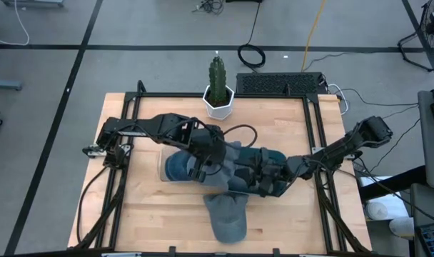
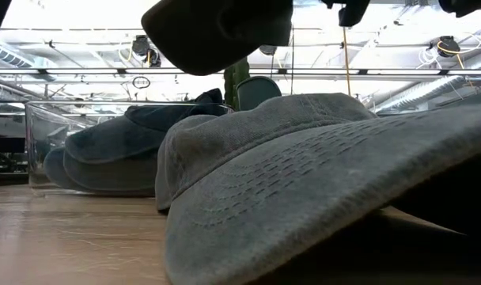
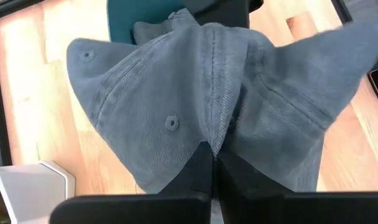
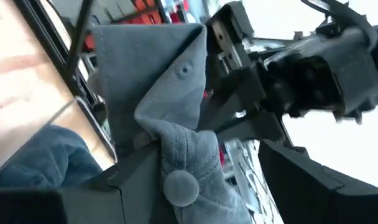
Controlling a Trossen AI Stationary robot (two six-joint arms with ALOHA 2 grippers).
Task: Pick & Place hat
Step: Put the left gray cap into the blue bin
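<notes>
A grey corduroy cap [image 1: 238,158] hangs between both grippers over the middle of the table. My left gripper [image 1: 206,163] is shut on its left side and my right gripper [image 1: 263,178] is part open at its right side. The low view shows the cap as a dark shape [image 2: 217,32] above the table. A second grey cap [image 1: 226,214] lies brim-down on the wood near the near edge and fills the low view [image 2: 304,174]. Blue caps [image 1: 178,168] sit stacked in a clear box [image 2: 35,142] left of the held cap. My left gripper [image 3: 212,158] pinches a gathered fold of the cap's crown [image 3: 209,124] between its two fingers, coming from the table's left. The cloth fans out beyond the fingers, showing an eyelet [image 3: 171,122]. The cap is lifted clear of the table. My right gripper [image 4: 170,168] is part open around bunched crown cloth beside the cap's top button [image 4: 179,186], coming from the table's right. A crown panel [image 4: 170,87] stands up beyond the fingers, toward the left gripper. How many layers are held, I cannot tell.
A cactus in a white pot [image 1: 218,93] stands at the far edge, behind the grippers. A black frame [image 1: 313,143] runs along the table's sides. Bare wood [image 1: 145,214] shows at the near left and near right.
</notes>
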